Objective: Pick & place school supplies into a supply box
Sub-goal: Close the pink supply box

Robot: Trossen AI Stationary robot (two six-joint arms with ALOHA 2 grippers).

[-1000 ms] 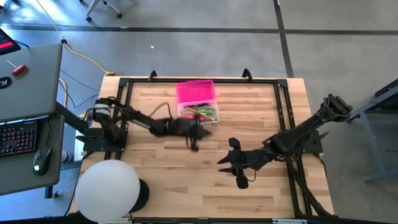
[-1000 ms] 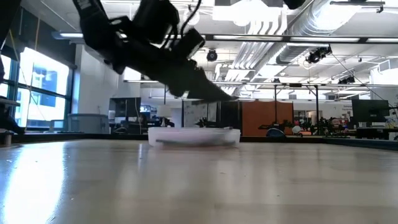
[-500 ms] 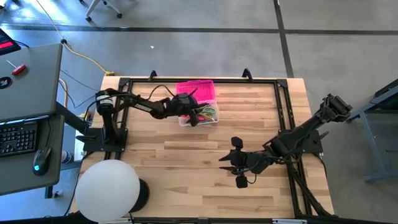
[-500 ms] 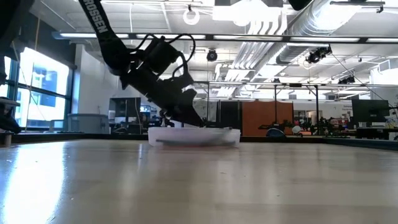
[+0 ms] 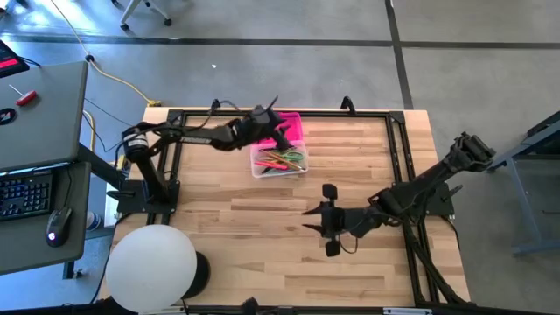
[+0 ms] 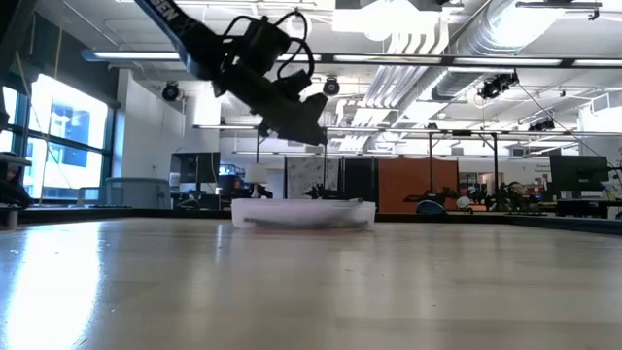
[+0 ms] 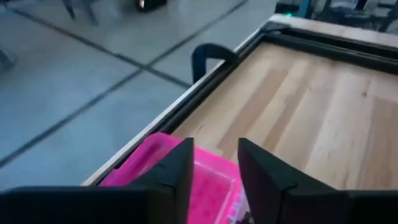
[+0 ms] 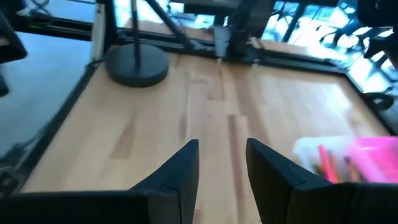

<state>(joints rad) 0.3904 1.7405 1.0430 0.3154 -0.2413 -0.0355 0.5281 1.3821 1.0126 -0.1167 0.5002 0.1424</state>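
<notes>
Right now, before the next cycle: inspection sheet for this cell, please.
Surface: wooden table, black frame along its edges.
Job's things: supply box near the far edge, pink lid open, colourful pens inside; none seen loose on the wood.
Clutter: white round lamp on the table.
Grippers: left gripper over the lid, open, empty; right gripper mid-table, open, empty.
Cables: yellow cable on the floor left of the table.
Surroundings: desk with keyboard and mouse.
</notes>
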